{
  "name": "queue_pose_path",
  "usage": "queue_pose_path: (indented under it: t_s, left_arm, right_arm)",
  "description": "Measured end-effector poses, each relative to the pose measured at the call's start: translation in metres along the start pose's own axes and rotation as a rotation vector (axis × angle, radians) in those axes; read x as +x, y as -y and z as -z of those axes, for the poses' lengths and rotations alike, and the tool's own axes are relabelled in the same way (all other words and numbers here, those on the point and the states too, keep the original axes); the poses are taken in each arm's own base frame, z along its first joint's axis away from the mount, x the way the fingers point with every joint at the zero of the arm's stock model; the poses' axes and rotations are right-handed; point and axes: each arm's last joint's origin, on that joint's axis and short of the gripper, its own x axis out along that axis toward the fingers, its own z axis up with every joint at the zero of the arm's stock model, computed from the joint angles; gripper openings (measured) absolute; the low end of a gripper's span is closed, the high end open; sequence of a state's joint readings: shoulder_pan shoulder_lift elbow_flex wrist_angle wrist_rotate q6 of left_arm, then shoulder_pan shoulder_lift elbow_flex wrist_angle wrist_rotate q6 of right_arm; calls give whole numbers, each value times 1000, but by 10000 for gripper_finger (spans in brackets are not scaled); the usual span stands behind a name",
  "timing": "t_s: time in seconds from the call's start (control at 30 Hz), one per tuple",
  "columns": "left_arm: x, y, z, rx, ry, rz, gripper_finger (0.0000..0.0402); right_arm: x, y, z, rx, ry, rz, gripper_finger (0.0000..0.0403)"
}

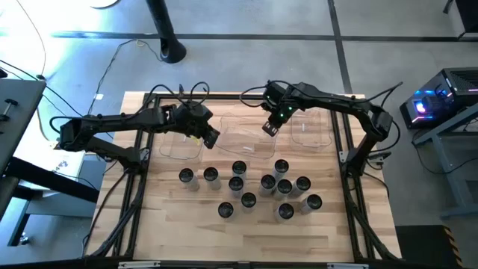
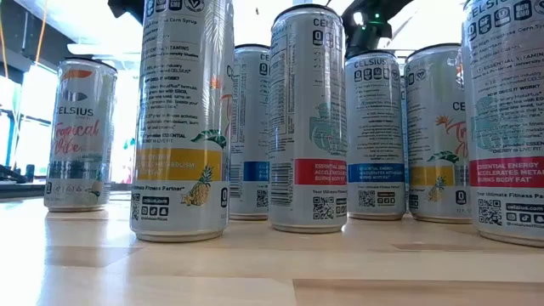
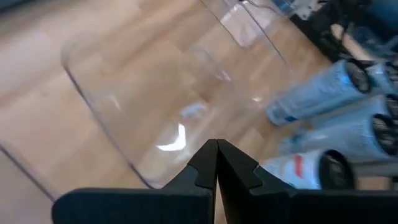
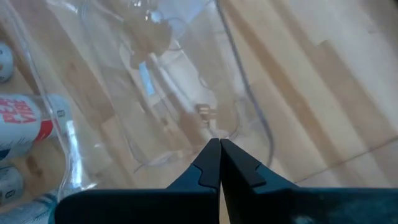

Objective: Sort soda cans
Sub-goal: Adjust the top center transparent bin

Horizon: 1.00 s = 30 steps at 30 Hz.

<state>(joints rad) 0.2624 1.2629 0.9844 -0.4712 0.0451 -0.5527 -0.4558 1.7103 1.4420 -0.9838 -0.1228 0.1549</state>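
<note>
Several soda cans [image 1: 254,190] stand upright on their bases in a loose cluster on the wooden table's middle and near part; the low view shows them close up [image 2: 308,119]. My left gripper [image 1: 213,138] is shut with nothing in it, above the right rim of the left clear bin [image 1: 179,143]. In its wrist view the shut fingertips [image 3: 216,146] hang at the edge of the middle clear bin, with cans [image 3: 323,99] beside it. My right gripper [image 1: 269,128] is shut and holds nothing, above the middle clear bin [image 1: 246,140]. Its fingertips [image 4: 219,144] hang over the bin's corner [image 4: 155,93].
A third clear bin [image 1: 310,131] lies at the far right of the table. All three bins sit in a row behind the cans. Bare wood [image 1: 246,239] stretches from the cans to the near edge. A dark frame rail [image 1: 347,161] borders the table's sides.
</note>
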Motion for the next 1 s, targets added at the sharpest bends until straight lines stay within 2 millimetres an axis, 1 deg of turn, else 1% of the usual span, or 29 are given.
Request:
queue_pose_path:
  t_s: [0.13, 0.27, 0.33, 0.4, 0.57, 0.7, 0.77, 0.9, 1.0]
  left_arm:
    - [0, 0, 5, -59, -112, 83, 0]
    - [0, -4, 12, -63, -189, 54, 0]
    - [6, -7, 16, -59, -243, 21, 0]
    - [17, -10, 20, -47, -291, -7, 0]
    - [40, -12, 22, -27, -331, -16, 0]
    - [49, -13, 24, -17, -356, -1, 0]
    - [52, -13, 25, -19, -373, 0, 0]
    - [58, -13, 25, -16, -369, 10, 0]
    - [63, -13, 25, -16, -368, 9, 0]
  right_arm:
    - [2, 0, 0, 2, 3, -12, 0]
    - [1, 0, -4, 21, 47, 2, 0]
    - [1, 0, -7, 22, 75, 2, 0]
    - [1, 0, -9, 38, 96, -1, 0]
    - [1, 2, -11, 77, 120, -3, 0]
    - [1, 2, -12, 104, 120, -1, 0]
    - [5, 3, -12, 113, 115, 21, 0]
    - [19, 5, -13, 119, 67, 30, 0]
    - [26, 7, -15, 121, 59, 64, 0]
